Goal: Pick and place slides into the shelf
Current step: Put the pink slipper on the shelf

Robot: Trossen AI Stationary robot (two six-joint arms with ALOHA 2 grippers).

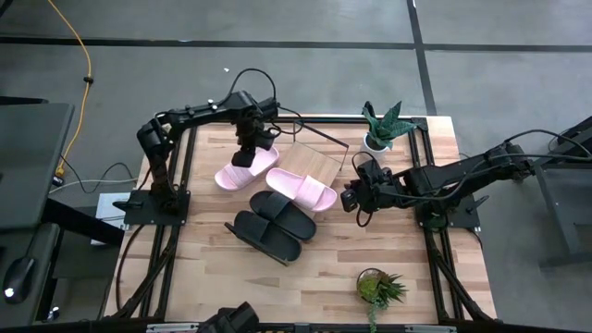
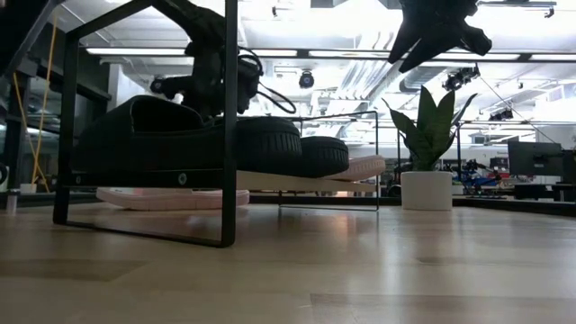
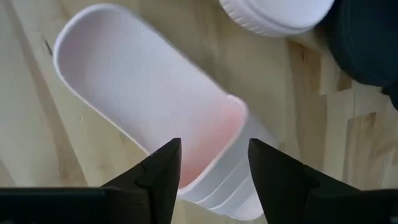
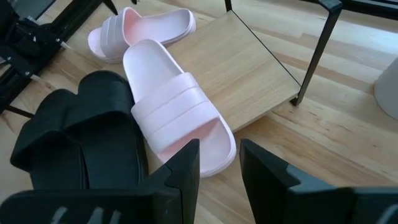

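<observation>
Left hand is hovering w/ fingers partly apart, holding nothing. Directly under it is lying a pale pink foam slide sandal, flat on the light wooden bench, just beside the shelf, not on it.

Low rack of light wooden board on thin black wire frame is sitting just past that hand, toward the right arm. The second pale pink foam slide is resting partly on the board's near edge, toe end hanging off. Two matte black foam slides are lying side by side on the rack, touching the second pink one, both shelved.

Right hand is waiting just beside the second pink slide's end, fingers partly apart, empty.

Step in hand, prob.: left hand is lining up on, or has just let go of, the first pink slide; can't tell which. Next move calls for dropping the fingers around the strap, closing, lifting over the wire frame onto the board.

Bench is pale planked wood, w/ two small potted plants near the right arm. Room beyond is showing grey floor, ceiling lights, a yellow cable.
</observation>
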